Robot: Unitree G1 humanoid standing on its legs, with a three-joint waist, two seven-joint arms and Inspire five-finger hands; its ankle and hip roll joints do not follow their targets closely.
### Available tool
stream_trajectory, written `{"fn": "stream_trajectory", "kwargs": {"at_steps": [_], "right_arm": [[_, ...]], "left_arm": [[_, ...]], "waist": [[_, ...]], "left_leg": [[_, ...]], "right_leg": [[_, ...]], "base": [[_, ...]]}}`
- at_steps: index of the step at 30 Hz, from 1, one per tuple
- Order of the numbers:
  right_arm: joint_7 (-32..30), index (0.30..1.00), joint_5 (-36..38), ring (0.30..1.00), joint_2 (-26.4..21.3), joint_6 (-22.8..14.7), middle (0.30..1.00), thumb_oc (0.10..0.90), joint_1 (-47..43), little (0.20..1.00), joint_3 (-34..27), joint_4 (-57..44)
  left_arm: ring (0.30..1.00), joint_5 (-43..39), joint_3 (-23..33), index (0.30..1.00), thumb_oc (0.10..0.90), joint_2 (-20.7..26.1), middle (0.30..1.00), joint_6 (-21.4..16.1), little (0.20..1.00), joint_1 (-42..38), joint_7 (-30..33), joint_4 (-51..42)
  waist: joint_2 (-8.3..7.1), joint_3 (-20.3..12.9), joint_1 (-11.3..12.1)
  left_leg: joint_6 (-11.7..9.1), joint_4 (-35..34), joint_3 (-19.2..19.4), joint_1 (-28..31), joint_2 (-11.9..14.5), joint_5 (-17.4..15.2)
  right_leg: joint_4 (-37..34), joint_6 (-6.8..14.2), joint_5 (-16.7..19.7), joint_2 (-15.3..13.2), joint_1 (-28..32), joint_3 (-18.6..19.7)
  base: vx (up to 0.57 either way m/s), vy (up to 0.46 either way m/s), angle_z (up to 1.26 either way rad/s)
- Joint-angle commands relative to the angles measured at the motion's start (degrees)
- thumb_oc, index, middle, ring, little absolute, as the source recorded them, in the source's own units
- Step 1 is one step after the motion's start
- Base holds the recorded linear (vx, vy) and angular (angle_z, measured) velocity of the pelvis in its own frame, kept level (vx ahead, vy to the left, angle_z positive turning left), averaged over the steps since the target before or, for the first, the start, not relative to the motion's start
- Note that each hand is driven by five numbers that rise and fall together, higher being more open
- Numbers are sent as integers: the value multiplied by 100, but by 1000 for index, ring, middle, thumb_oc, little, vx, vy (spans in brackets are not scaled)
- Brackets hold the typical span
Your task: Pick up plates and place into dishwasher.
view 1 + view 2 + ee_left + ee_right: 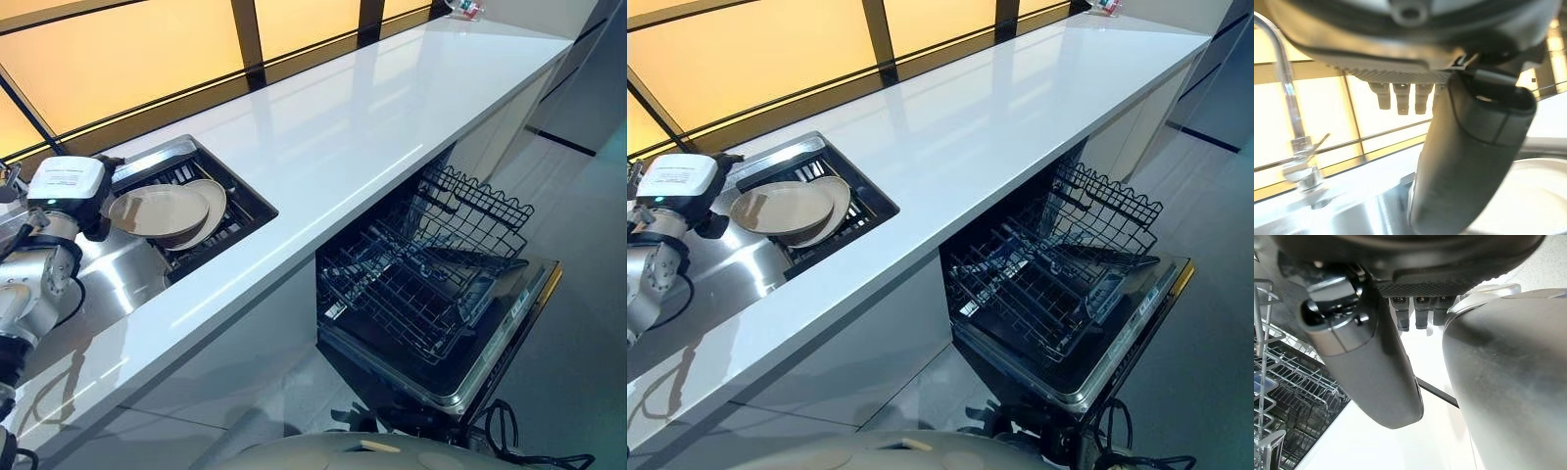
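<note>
Left hand (98,201) sits at about 9 o'clock in the head views, right at the edge of the plates (167,213); its fingers are tucked behind the wrist box and the plate rim, but it hasn't got a grip and is just hovering there; the left wrist view shows the thumb and some fingertips pointing out past the faucet (1293,122), with a pale plate rim (1542,196) just beside it.

Right hand (1371,362) shows up in its own wrist view hanging near the dishwasher rack (1283,396), thumb sticking out and fingers looking straight-ish, holding nothing that I can see; so loose and empty.

Progress check: basically nothing's done yet; two tan plates are stacked, tilted, on the drying rack (230,211) sunk into the white desk (372,117), over at 9 to 10 o'clock; the dishwasher (441,294) at 4 o'clock has its door dropped open and the lower rack (411,284) pulled out, and I don't see a single plate in it, though a few dark bits in there are hard to make out.

So what's left, as I read it: get a proper hold on the top plate, carry it across to the rack, slot it in, then repeat for the second one.
</note>
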Motion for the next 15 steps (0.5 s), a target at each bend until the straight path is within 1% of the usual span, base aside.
{"fn": "stream_trajectory", "kwargs": {"at_steps": [1,6,9,15], "right_arm": [[84,900,-134,900,-108,303,900,800,167,900,2,264],[92,900,-140,900,-110,347,900,800,122,900,-8,269],[91,900,-152,900,-116,323,900,800,98,900,-37,292],[90,900,-152,900,-137,287,900,800,76,900,-26,358]], "left_arm": [[900,428,898,900,800,661,900,243,900,-369,19,19],[900,622,854,900,800,583,900,201,900,-335,-214,-57],[900,653,748,900,800,546,900,81,900,-399,-349,-111],[900,629,531,900,800,404,900,-13,900,-572,-167,-205]], "waist": [[310,63,-49],[333,40,-27],[341,64,-38],[300,84,-60]], "left_leg": [[323,39,51,-206,-555,-466],[316,39,51,-243,-513,-450],[352,39,21,-231,-507,-455],[327,39,34,-199,-529,-466]], "right_leg": [[408,244,-885,374,205,-237],[557,233,-983,355,156,-267],[706,227,-1053,340,113,-262],[501,236,-928,368,187,-252]], "base": [[0,0,0],[0,0,0],[-10,5,2],[-1,6,2]]}}
